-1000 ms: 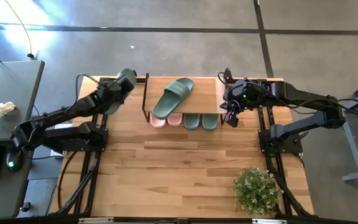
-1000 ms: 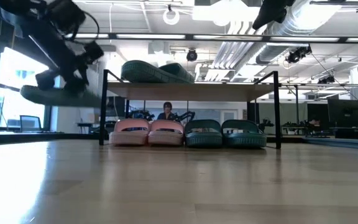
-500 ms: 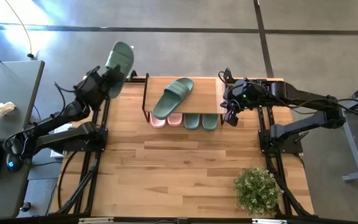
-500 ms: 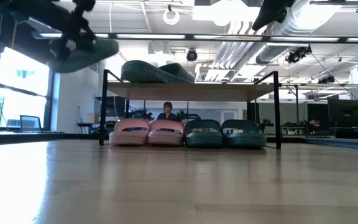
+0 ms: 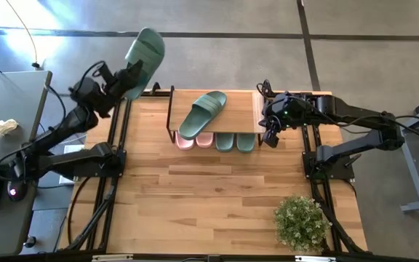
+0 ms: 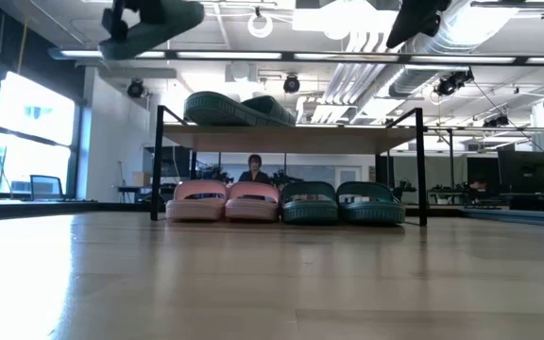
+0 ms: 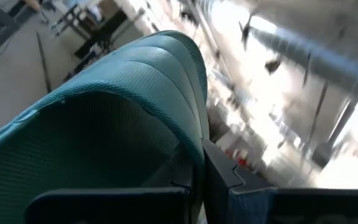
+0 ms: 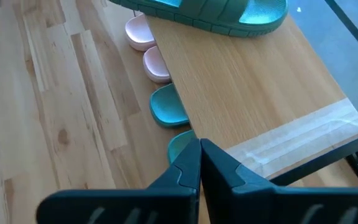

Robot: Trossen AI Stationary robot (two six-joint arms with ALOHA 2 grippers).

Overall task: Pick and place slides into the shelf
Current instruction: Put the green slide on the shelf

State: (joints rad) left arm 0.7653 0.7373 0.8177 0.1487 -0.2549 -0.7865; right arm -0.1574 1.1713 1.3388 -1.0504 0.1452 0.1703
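My left gripper (image 5: 120, 80) is shut on a sage-green slide (image 5: 145, 51), held high beyond the table's far left corner; in the low view the slide (image 6: 154, 19) hangs well above the shelf's height. The shelf (image 5: 240, 109) stands at the far middle of the table. One green slide (image 5: 202, 113) lies slantwise, sole down, on its plank top. Underneath, two pink slides (image 6: 225, 200) and two green slides (image 6: 341, 201) stand in a row. My right gripper (image 5: 270, 138) hovers shut over the shelf's right end (image 8: 278, 118), touching nothing. My left gripper holds the green slide by the side of its strap, pinched between the two fingers (image 7: 219, 180); the fingers hide the exact spot. The slide is lifted clear and sticks out beyond the fingers, slanting up and toward the table's far side.
A potted plant (image 5: 299, 222) stands at the near right corner. A grey desk (image 5: 9, 109) with a crumpled cloth sits left of the table. A person (image 6: 254, 168) shows behind the shelf. The plank top has bare room to the right of the slide on it.
My left gripper has risen from beside the shelf's left end and drawn toward the table's far left corner, tipping from pointing down to about level. The green slide went with it, swinging up from low beside the shelf to high above it.
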